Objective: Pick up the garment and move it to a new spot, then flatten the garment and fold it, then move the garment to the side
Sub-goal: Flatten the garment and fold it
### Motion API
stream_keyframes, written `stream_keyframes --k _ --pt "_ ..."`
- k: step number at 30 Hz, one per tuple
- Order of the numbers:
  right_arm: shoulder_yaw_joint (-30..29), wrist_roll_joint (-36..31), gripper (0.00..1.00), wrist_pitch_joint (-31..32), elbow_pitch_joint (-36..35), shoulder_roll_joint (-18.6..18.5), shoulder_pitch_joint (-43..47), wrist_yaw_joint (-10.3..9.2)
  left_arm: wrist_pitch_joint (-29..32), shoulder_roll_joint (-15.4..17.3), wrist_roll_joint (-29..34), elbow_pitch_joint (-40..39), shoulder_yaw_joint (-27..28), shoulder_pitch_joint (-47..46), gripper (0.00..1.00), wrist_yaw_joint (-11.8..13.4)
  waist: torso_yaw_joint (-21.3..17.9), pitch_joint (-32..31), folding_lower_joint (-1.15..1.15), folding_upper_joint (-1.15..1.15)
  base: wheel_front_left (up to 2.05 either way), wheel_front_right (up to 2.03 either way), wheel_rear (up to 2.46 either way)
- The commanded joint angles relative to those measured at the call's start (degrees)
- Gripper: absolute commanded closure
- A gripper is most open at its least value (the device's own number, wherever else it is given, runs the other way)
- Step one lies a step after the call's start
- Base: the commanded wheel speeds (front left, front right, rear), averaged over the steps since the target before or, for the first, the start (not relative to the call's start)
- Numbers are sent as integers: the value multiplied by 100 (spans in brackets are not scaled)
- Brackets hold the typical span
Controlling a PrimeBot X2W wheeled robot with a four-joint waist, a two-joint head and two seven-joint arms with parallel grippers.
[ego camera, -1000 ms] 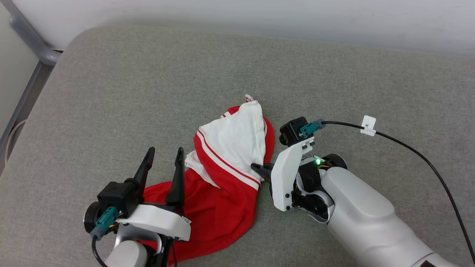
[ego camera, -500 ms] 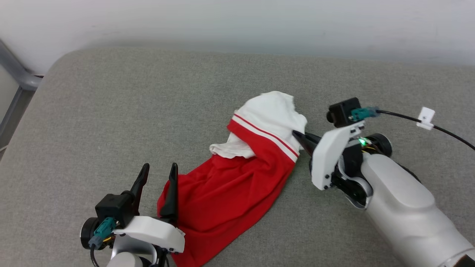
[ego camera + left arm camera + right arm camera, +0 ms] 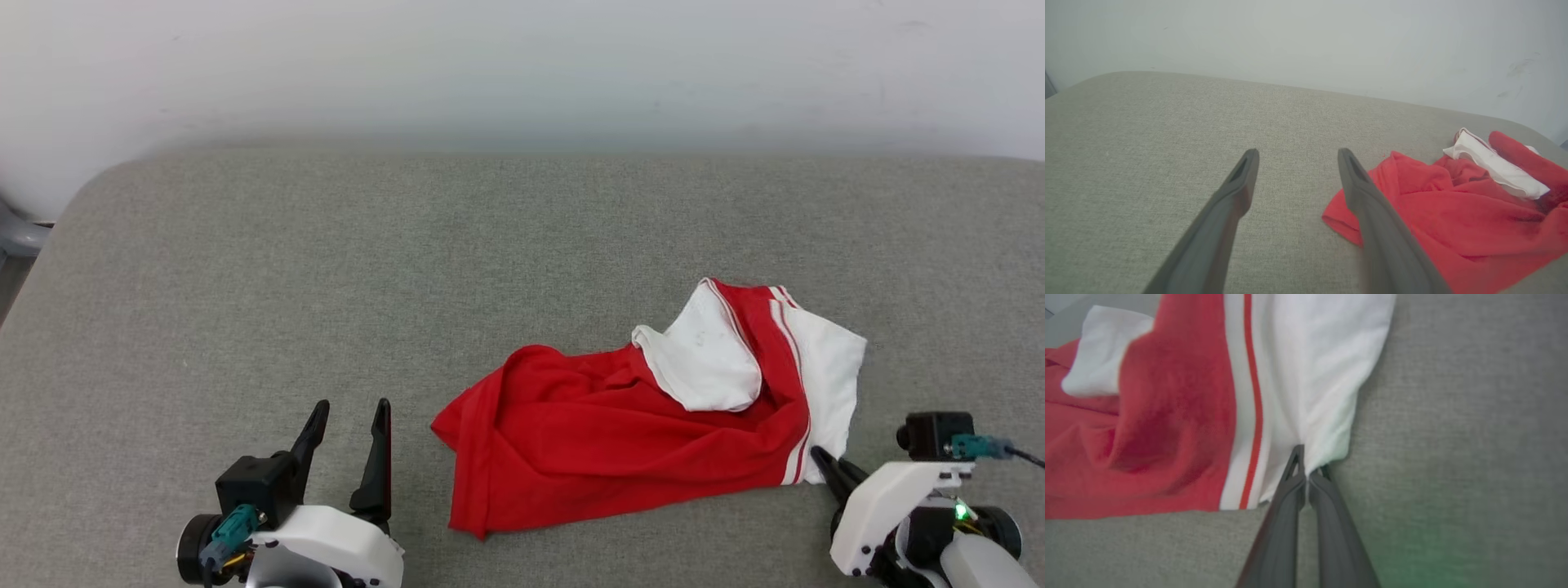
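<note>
The garment (image 3: 620, 429), a red T-shirt with white sleeves, lies crumpled and stretched across the grey cushion (image 3: 408, 261), right of centre in the head view. My right gripper (image 3: 823, 462) is at the lower right, shut on the edge of the garment's white sleeve (image 3: 1310, 396); in the right wrist view the right gripper (image 3: 1306, 463) pinches the cloth between closed fingers. My left gripper (image 3: 351, 412) stands open at the lower left, empty, just left of the red hem (image 3: 1347, 228). In the left wrist view the left gripper (image 3: 1296, 153) has wide-spread fingers.
A pale wall (image 3: 522, 65) runs behind the cushion's far edge. The cushion's rounded left corner (image 3: 90, 184) drops off beside a grey frame (image 3: 12, 237). Bare cushion lies left of and behind the garment.
The right gripper has dragged the garment by its white sleeve to the right and nearer, stretching it out away from the left gripper. The head camera has also tilted up.
</note>
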Motion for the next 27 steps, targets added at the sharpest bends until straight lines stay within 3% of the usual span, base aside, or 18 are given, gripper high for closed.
stream_keyframes --k 1,2,3,4,5,13,14,17,20,27 --pt "-263 -161 99 89 -45 140 344 -11 21 35 -23 -25 -21 69 0 18 -20 -26 0 0 0 0 0" --pt "-434 -264 96 111 -91 208 511 -10 34 40 -27 -22 -28 88 0 21 -28 -38 0 0 0 0 0" --pt "-622 -371 72 128 -162 302 657 -11 47 40 -32 -24 -31 99 0 29 -38 -48 0 0 0 0 0" --pt "-792 -492 45 122 -233 392 780 -10 51 44 -32 -20 -37 109 0 31 -48 -64 0 0 0 0 0" --pt "-971 -619 0 111 -331 482 891 -11 61 47 -28 -15 -45 119 0 27 -55 -79 0 0 0 0 0" --pt "-2256 -1728 0 -438 -1662 1187 1470 -7 151 95 -52 -20 -107 244 0 58 -95 -248 0 0 0 0 0" --pt "-2507 -2045 0 -651 -2274 1342 1685 -7 189 145 -60 -36 -107 268 0 71 -119 -305 0 0 0 0 0" --pt "-2523 -2340 0 -824 -3156 1463 1998 -7 377 246 -38 -88 -169 138 0 31 -171 -358 0 0 0 0 0" --pt "-2420 -2452 0 -782 -3598 1488 2169 -7 622 321 -1 -148 -281 -53 0 -82 -211 -335 0 0 0 0 0" --pt "-2110 -2393 0 -522 -4376 1495 2450 -7 1670 397 49 -127 -839 -936 0 -649 -359 -93 0 0 0 0 0"
